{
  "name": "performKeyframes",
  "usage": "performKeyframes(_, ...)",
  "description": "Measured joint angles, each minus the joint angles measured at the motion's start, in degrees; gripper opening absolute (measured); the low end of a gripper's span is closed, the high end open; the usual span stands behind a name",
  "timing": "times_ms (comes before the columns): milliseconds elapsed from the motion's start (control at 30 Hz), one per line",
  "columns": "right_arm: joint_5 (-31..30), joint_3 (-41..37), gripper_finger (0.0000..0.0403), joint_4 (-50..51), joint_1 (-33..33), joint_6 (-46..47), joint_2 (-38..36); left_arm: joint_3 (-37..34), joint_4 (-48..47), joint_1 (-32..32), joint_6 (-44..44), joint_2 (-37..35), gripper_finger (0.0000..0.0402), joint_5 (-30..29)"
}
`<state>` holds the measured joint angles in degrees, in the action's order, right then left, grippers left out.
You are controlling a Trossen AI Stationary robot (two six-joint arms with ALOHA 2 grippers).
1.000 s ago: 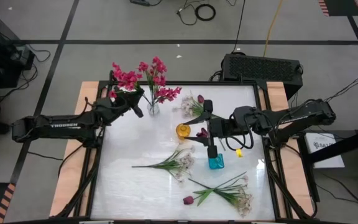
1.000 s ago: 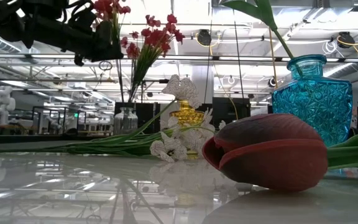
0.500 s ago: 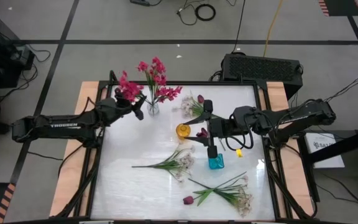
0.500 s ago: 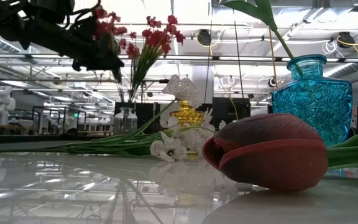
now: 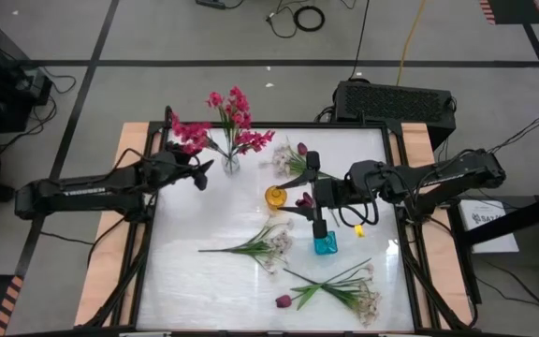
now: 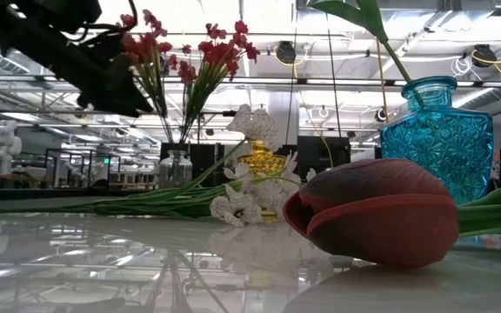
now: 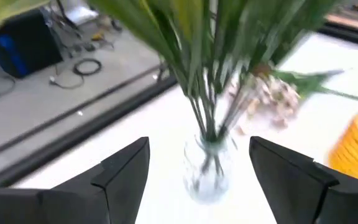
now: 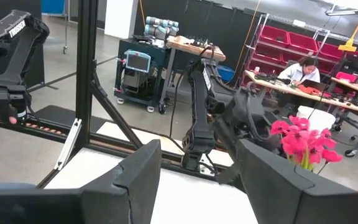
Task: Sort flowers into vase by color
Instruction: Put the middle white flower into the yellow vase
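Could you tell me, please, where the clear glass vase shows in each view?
High view: clear glass vase, back left, holding pink flowers.
Low view: left of centre, far back.
Left wrist view: centre, between the open fingers.
Right wrist view: only its pink flowers show, at the right.
Shared landmark: amber vase.

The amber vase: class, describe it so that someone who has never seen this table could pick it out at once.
Start at the white table and go to its middle, just toward the back. Between the clear glass vase of pink flowers and the blue vase stands the amber vase. It is the only golden-yellow one, with white blossoms by it.
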<state>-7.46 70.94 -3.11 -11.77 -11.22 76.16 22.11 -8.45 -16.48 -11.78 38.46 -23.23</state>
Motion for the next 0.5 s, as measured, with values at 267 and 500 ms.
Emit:
performKeyframes(267,-0.16,0.00,0.0203,-0.08,0.00,0.02,-0.62,0.00,-10.38,2.71,-9.63,-10.04,0.0281,13.08)
performKeyframes(500,-0.22,-0.02,0.0203,3.42,-0.78,1.55,-4.07,0.02,-10.07,9.92,-14.88,-12.70,0.0281,25.32)
